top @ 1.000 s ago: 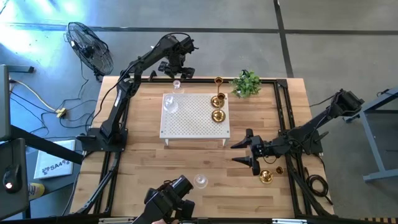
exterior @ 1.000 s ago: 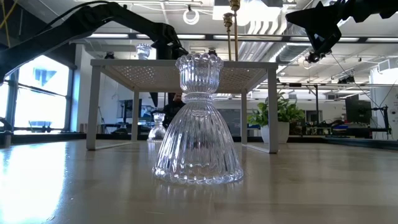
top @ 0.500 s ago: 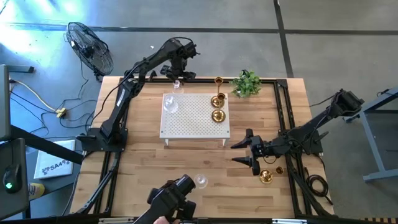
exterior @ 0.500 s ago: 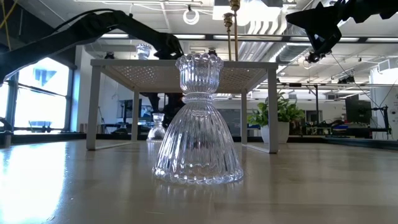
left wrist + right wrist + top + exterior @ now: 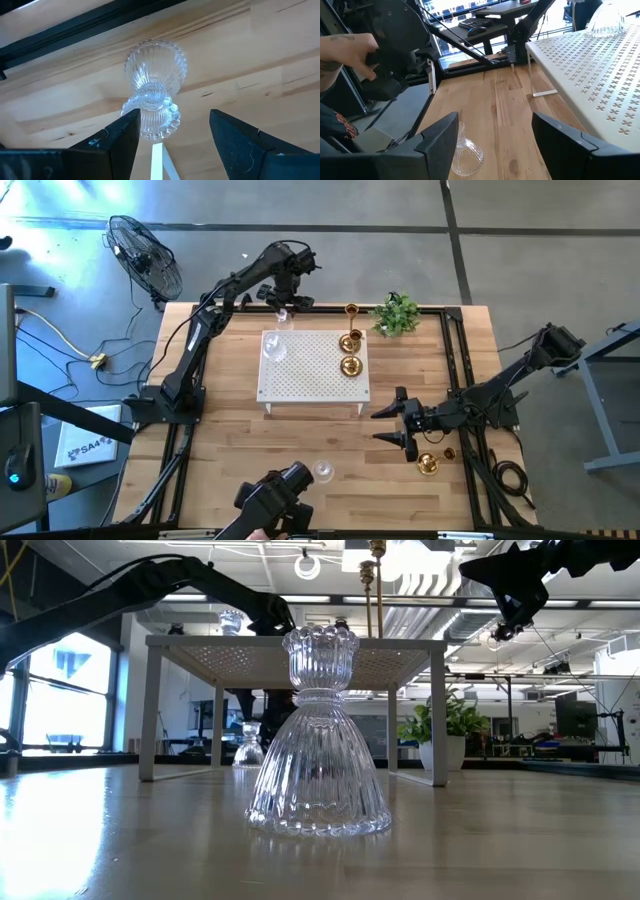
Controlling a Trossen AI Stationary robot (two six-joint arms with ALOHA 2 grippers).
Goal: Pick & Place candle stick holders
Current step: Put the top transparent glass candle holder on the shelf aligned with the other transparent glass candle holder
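Your left tool (image 5: 167, 137) hangs partly open and empty above the ribbed clear-glass candle holder (image 5: 153, 87); slippery, brittle glass, so pinch its narrow waist gently.

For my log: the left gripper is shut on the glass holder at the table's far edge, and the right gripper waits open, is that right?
Not quite: the left gripper is open, its fingers apart around the glass holder, per the left wrist view. The right gripper does wait open.

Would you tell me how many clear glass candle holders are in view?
3: one on the white platform at its far left corner, one on the table beyond it under the left gripper, one near the table's front edge. Others may be hidden.
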